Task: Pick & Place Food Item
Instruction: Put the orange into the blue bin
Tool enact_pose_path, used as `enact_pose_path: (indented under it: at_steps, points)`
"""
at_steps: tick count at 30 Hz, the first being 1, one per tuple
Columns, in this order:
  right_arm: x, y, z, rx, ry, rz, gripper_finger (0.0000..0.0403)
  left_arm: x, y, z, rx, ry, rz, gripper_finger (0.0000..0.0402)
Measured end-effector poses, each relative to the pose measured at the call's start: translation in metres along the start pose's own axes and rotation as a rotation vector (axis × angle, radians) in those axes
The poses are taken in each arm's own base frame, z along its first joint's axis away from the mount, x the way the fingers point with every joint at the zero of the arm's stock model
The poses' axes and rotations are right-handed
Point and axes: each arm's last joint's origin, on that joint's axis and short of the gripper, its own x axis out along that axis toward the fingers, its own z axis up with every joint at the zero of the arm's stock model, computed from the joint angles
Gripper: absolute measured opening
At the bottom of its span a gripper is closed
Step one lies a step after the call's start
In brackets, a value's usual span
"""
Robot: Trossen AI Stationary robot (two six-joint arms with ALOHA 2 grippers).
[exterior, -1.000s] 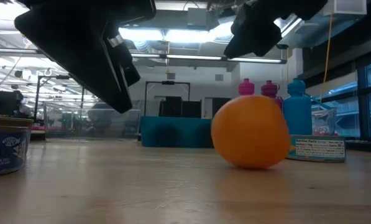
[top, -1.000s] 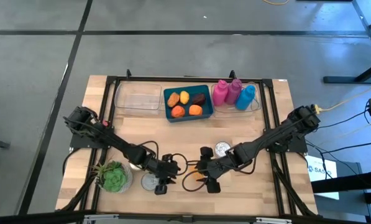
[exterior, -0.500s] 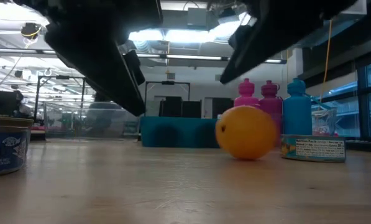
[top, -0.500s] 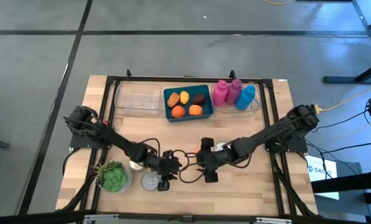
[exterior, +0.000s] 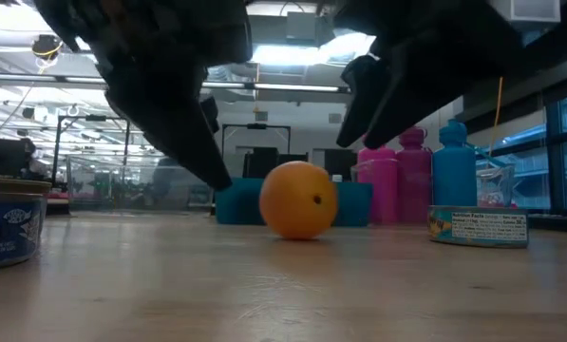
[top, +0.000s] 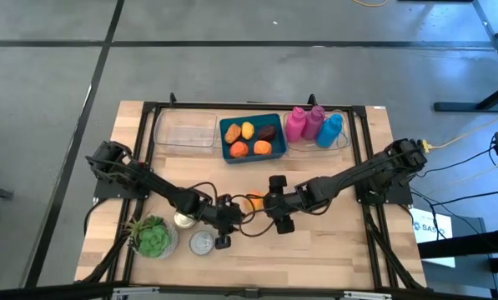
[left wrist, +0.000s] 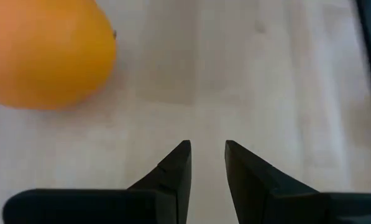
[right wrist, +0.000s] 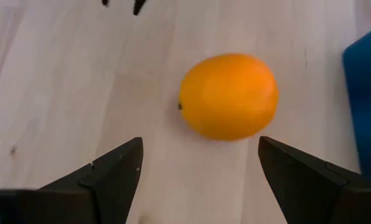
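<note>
An orange point(top: 253, 202) rests on the wooden table near its middle, between my two grippers and touching neither. In the low view the orange point(exterior: 299, 199) sits on the wood, with both grippers hanging above it. My left gripper point(top: 235, 210) is beside the orange on the table's left; its fingers point(left wrist: 207, 163) stand a narrow gap apart with nothing between them, and the orange point(left wrist: 48, 53) lies off to one side. My right gripper point(top: 267, 207) is on the orange's right, wide open point(right wrist: 201, 165), with the orange point(right wrist: 229, 96) just ahead of its fingertips.
A blue bin point(top: 228, 152) of food pieces stands at the far middle, with a clear tray point(top: 186, 131) to its left and pink and blue bottles point(top: 315, 125) to its right. A potted plant point(top: 153, 236) and cans point(top: 202, 242) stand near left; another can point(exterior: 478, 228) stands right.
The orange has rolled along the table toward the far edge, from near the front to between the grippers. My right gripper has swung toward the far edge, following it, and has tipped and rolled. My left gripper has shifted slightly toward the orange.
</note>
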Motion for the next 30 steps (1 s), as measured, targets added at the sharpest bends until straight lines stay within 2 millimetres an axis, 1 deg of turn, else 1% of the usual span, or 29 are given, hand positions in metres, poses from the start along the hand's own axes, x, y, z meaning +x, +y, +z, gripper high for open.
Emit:
enact_pose_path:
  at_steps: [8, 15, 20, 30]
  points:
    - [0.002, -0.011, 0.004, 0.056, -0.029, -0.015, 0.0318, 0.000, 0.027, -0.002, 0.002, 0.041, 0.253, 0.0088]
    - [0.004, -0.018, 0.009, 0.089, -0.080, -0.031, 0.0318, 0.000, 0.047, 0.007, 0.040, 0.026, 0.316, 0.0088]
    - [0.004, -0.018, 0.009, 0.097, -0.080, -0.031, 0.0318, 0.000, 0.049, 0.008, 0.058, 0.041, 0.290, 0.0088]
    - [0.004, -0.018, 0.008, 0.112, -0.073, -0.038, 0.0318, 0.001, 0.044, 0.007, 0.069, 0.044, 0.244, 0.0088]
